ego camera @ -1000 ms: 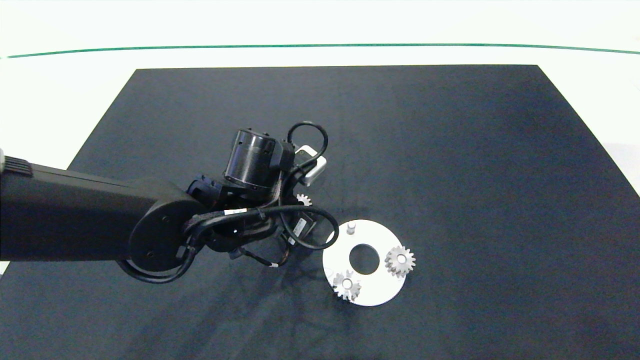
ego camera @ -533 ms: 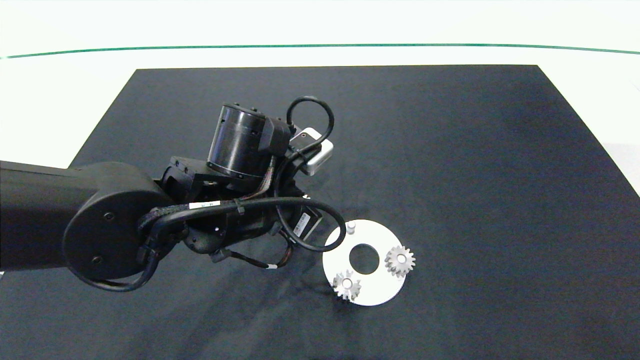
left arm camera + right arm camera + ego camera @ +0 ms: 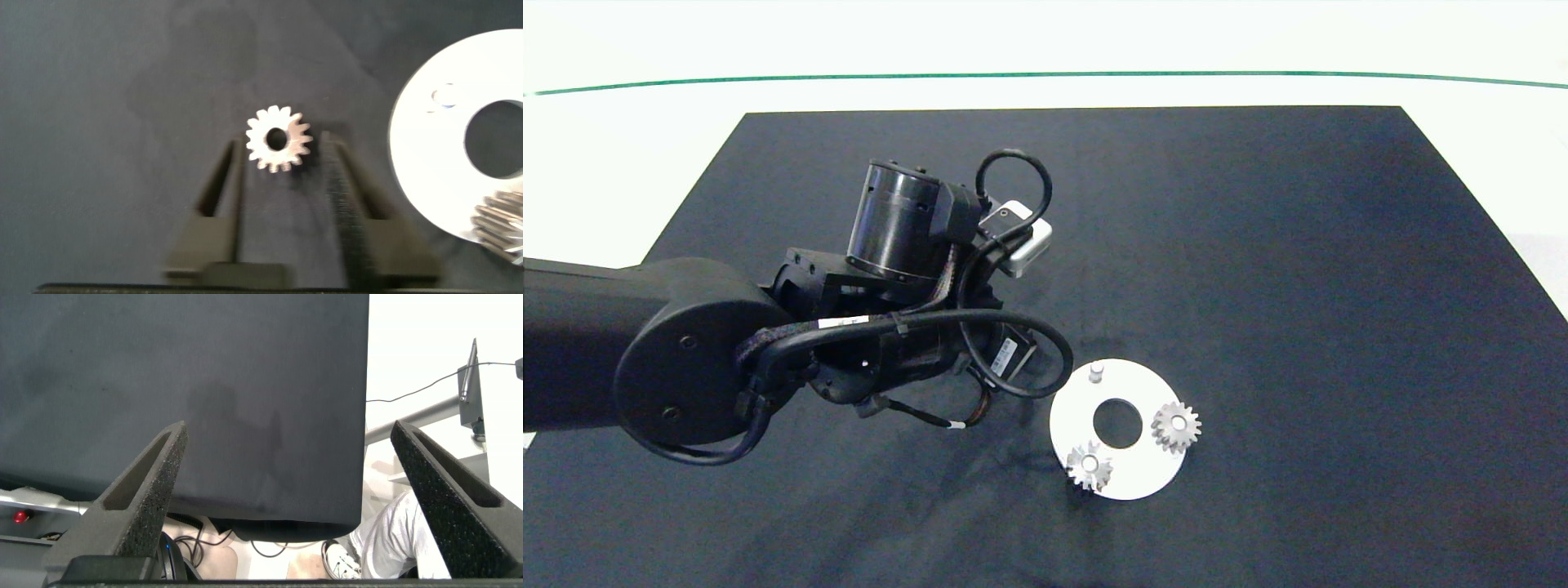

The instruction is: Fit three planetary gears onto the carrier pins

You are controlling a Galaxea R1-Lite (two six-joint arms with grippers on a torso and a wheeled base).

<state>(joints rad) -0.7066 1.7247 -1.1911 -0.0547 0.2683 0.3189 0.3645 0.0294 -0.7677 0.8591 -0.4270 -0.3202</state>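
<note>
In the left wrist view my left gripper (image 3: 282, 147) is open above a small silver planetary gear (image 3: 278, 139), seen between the fingertips on the dark mat. From the head view the left arm's wrist (image 3: 907, 220) covers that gear, just left of the white carrier disc (image 3: 1143, 478). Two more gears (image 3: 1176, 426) (image 3: 1089, 466) sit on pins of the disc. The third pin (image 3: 1096, 372) stands bare at the disc's far-left side, and the bare pin (image 3: 444, 96) also shows in the left wrist view. My right gripper (image 3: 290, 429) is open and holds nothing.
A black mat (image 3: 1258, 245) covers the white table. A green line (image 3: 1045, 75) runs along the far side. The right wrist view shows the mat's edge (image 3: 359, 416), cables and a person's shoe (image 3: 343, 557) beyond it.
The left arm has risen. The gear that lay on the mat beside the gripper is now hidden under the wrist in the head view.
</note>
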